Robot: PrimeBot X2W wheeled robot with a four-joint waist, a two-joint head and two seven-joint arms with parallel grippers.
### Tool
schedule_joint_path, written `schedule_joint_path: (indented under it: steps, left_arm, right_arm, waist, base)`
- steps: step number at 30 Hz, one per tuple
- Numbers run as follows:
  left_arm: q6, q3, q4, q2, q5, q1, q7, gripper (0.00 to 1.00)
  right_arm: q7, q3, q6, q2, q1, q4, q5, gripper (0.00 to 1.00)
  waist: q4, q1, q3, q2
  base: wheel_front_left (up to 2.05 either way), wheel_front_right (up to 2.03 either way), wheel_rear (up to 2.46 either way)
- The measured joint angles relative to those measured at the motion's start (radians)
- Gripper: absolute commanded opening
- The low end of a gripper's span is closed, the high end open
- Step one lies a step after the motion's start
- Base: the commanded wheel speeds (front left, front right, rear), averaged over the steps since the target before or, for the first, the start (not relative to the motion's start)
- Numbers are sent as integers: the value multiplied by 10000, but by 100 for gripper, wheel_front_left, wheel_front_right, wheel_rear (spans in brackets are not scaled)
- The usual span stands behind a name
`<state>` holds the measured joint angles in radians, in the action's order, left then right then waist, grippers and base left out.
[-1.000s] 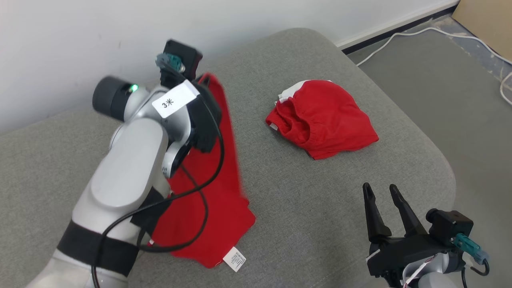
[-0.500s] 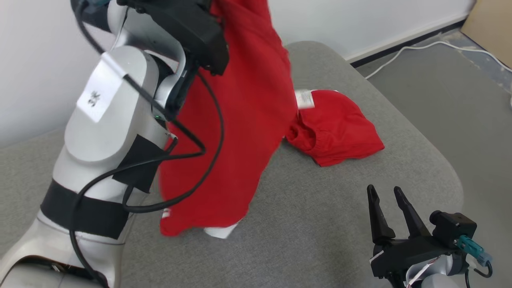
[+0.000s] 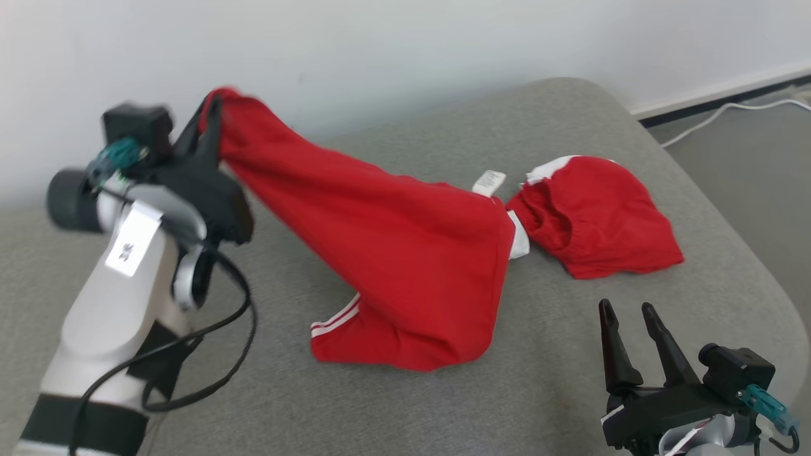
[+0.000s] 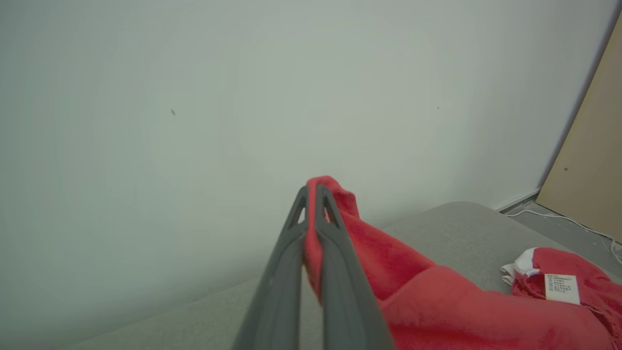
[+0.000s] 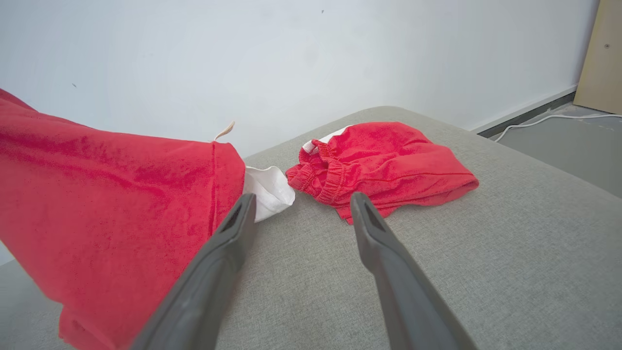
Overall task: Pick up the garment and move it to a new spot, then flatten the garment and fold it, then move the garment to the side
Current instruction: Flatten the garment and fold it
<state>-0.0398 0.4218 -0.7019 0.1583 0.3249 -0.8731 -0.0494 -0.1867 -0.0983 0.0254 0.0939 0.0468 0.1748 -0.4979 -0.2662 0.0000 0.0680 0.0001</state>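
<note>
Garment swung out, corner in left gripper.

Red garment, white-striped at the hem, and red white-trimmed shorts, both on the grey cushion.

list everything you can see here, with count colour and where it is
cushion: 1, grey, fills the middle
held garment: 1, red with white stripes, one end up at left, other end draped on cushion
second garment: 1, red with white trim, bunched on cushion, far right
wall: 1, white, behind cushion
floor: 1, grey, right of cushion
cable: 1, white, on floor
board: 1, tan, by wall
left hand: 1, dark, shut on held garment
right hand: 1, dark, open, low right
</note>
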Motion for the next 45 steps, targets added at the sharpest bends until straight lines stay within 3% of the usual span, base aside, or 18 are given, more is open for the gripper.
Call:
schedule_joint_path:
  steps: [10,16,29,32,42,43,44,45]
  left_arm:
    - [-554,-1012,-274,1331,194,2098,-508,0]
    - [-748,-1868,-376,1749,604,3623,-926,0]
    - [-834,-3269,-579,1712,1141,6073,-1574,0]
    - [-834,-3609,-679,1221,1143,6523,-1641,0]
    - [-834,-4470,-934,727,671,7139,-1791,0]
    - [-834,-4525,-928,675,663,7211,-1801,9]
    - [-834,-4543,-930,625,662,7283,-1799,41]
    - [-836,-4527,-918,575,654,7341,-1799,100]
  right_arm:
    - [-10,79,69,96,-198,-192,-8,100]
    - [23,33,98,146,-203,-199,-6,100]
    - [174,77,190,311,-588,-439,-6,100]
    - [226,15,198,322,-589,-479,19,100]
    - [382,-119,198,307,-588,-512,25,100]
    - [384,-117,198,305,-588,-514,25,100]
    - [385,-117,199,307,-589,-516,23,100]
    - [393,-117,199,305,-589,-523,23,100]
  waist:
    - [1058,0,82,0]
    - [1373,0,2,0]
    - [1656,0,-243,-1]
    - [1723,0,-319,-1]
    - [1645,-1,-473,-1]
    - [1637,0,-474,-1]
    - [1629,-1,-473,-1]
    - [1619,-1,-472,-1]
  base:
    - [0,0,0]
    - [0,0,0]
    - [0,0,0]
    - [0,0,0]
    - [0,0,0]
    - [0,0,0]
    - [0,0,0]
    - [0,0,0]
